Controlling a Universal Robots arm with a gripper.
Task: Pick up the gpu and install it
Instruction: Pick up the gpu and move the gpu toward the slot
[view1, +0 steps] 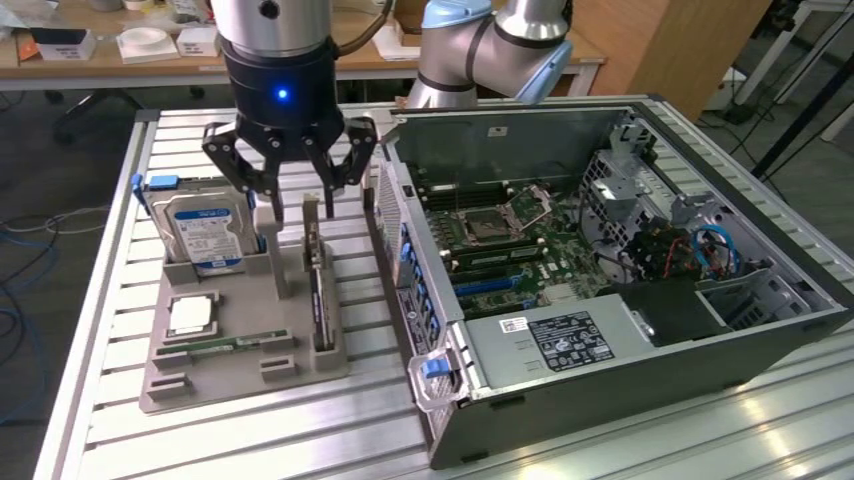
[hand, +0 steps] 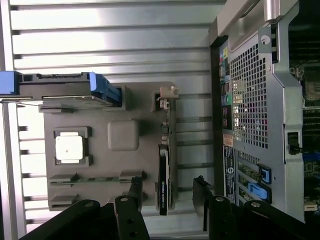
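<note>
Gripper: the gripper (view1: 290, 172) hangs just above the gpu (view1: 315, 275), jaws spread wide and holding nothing; in the wrist view its fingers (hand: 131, 207) stand on either side of the card's edge.
Gpu: stands on edge in a slot of the grey tray (view1: 234, 372), on the tray's side nearest the case (view1: 747, 300), with its pale bracket (hand: 166, 95) at the far end. It is not yet gripped.
Step in hand: judged to be the approach for the pick.
Doing it well: the card is thin, so the fingers should likely stay centred over its top edge and parallel to it. A grip towards the middle of the card's length would probably keep it from tipping. The lift looks best taken straight up out of the slot, since a slanted pull could bind the card in the tray.
Neighbours: the hard drive (view1: 203, 235) stands upright in the tray on the exterior view's left of the gpu, near enough that the outer finger needs to clear it. A memory stick (view1: 214, 346) stands on edge and a cpu (view1: 191, 315) lies flat nearer the tray's front.
Case: lies open on the exterior view's right, motherboard (view1: 514, 240) exposed, blue latches (hand: 256, 182) by the rear slots.
Writing: the drive carries a blue-white label, and the power supply (view1: 561, 345) a black label and a small white sticker; none of the text can be read.
</note>
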